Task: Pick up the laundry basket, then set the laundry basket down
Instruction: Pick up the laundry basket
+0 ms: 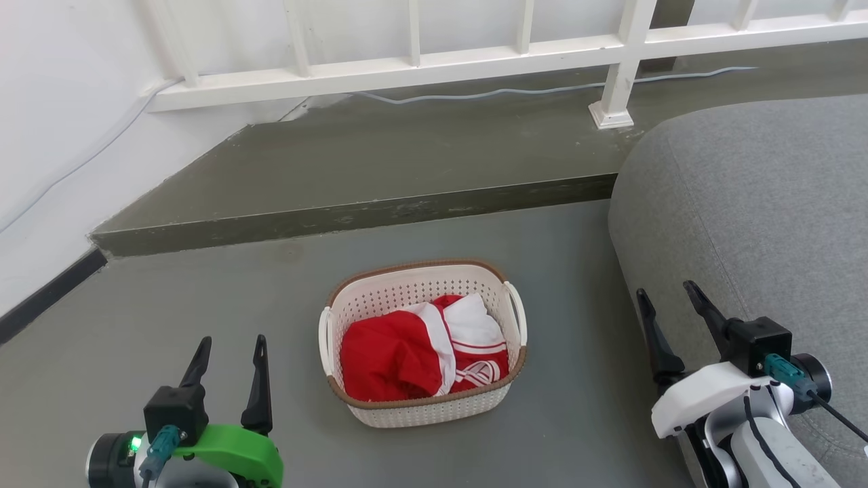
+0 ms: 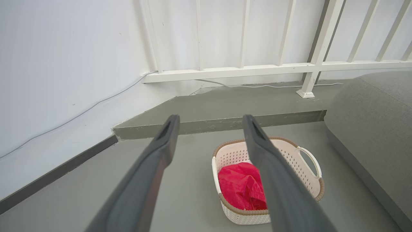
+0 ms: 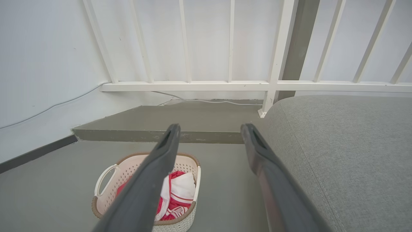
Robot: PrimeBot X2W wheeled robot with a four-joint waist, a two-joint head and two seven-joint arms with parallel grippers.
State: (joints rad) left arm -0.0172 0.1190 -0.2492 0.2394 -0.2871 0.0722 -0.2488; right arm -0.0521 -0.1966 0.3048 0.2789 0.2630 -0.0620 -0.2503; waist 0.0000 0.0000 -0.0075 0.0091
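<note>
I'm looking at a cream-white basket (image 1: pixel 420 410) mid-frame, its walls dotted with small holes, with a brown woven-look band round the rim and white handles (image 1: pixel 518 313). The clothes (image 1: pixel 386 359) in it are bright red, with white panels and thin red-and-white stripes. The floor (image 1: pixel 169 318) is flat grey-green, and the step (image 1: pixel 352 217) has a darker olive face. The wall (image 1: pixel 61 102) at upper left is white, with a black skirting strip (image 1: pixel 47 295) below it. The railing (image 1: pixel 407 68) along the top is white too. The sofa (image 1: pixel 746 190) on the right is mid-grey with a fine weave. My left gripper (image 1: pixel 232 338) has dark fingers on a bright green mount (image 1: pixel 237 451). My right gripper (image 1: pixel 664 287) is dark against a white shell.
</note>
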